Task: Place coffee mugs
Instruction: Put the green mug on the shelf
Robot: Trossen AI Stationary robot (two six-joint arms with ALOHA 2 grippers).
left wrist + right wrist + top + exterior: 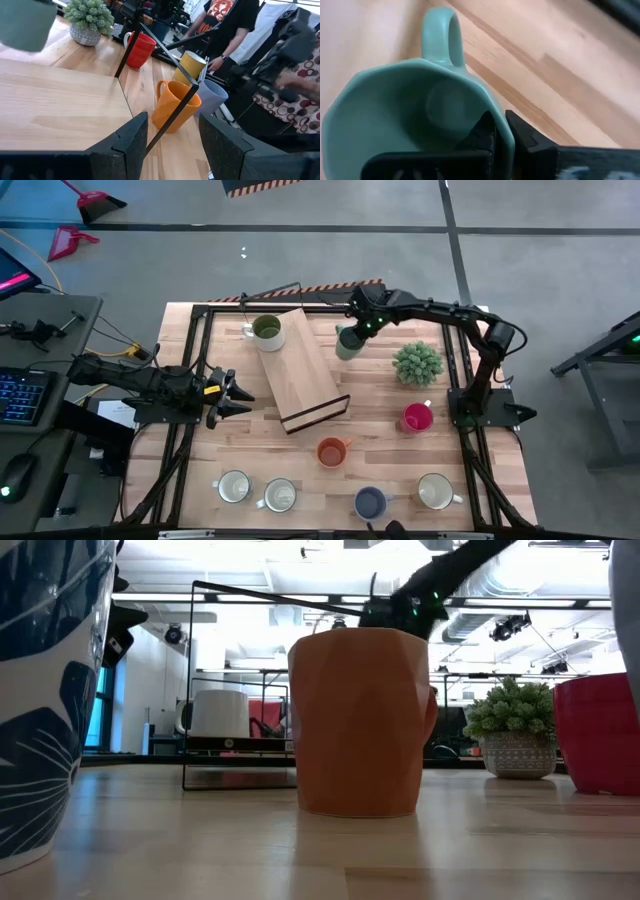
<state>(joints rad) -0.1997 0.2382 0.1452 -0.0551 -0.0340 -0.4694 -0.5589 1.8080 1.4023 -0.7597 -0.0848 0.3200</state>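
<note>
At the table's far side, between the wooden shelf [300, 375] and the plant [417, 364], we see our right gripper [501, 131] clenched on the teal mug's [415, 110] rim (one finger inside). Our left gripper [172, 131] waits agape at the left.

The teal green mug [415, 105] is plain; the orange mug [331, 451] and red mug [417, 418] are plain too. The blue mug [45, 690] bears white leaf patterns.
</note>
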